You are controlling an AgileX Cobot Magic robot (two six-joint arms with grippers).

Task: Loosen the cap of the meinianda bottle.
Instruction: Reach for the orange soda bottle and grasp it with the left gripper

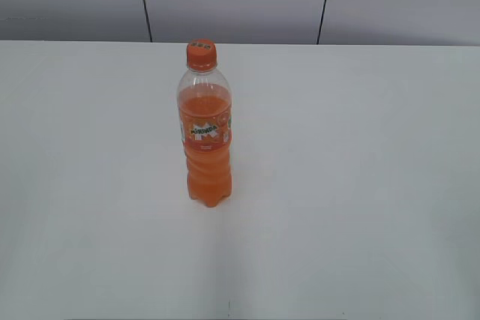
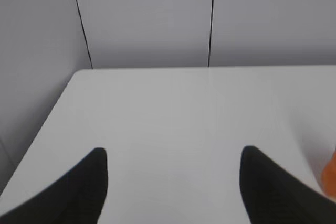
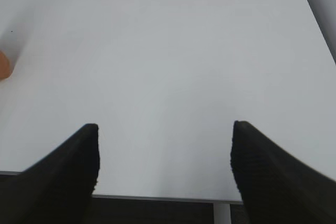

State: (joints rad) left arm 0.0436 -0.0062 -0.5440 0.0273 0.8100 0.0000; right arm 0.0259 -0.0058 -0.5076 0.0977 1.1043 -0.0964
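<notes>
Nearest my wrist cameras are the black jaws themselves. From the left wrist view, the left gripper has its two dark fingers spread well apart with only bare white worktop between them; it holds nothing. A blurred orange sliver at the right edge is probably the meinianda bottle. From the right wrist view, the right gripper is likewise wide apart and empty, hanging over the near edge of the worktop, with a small orange blur at the left edge.

From the exterior view, neither arm shows. The bottle stands upright by itself, well away from every edge and somewhat toward the far edge, partly filled with orange drink. Its cap sits on the neck, seemingly screwed down.

I judge the task barely begun: both arms are apart from the bottle. Next, I think one gripper must steady the body while the other closes on the cap and twists.
</notes>
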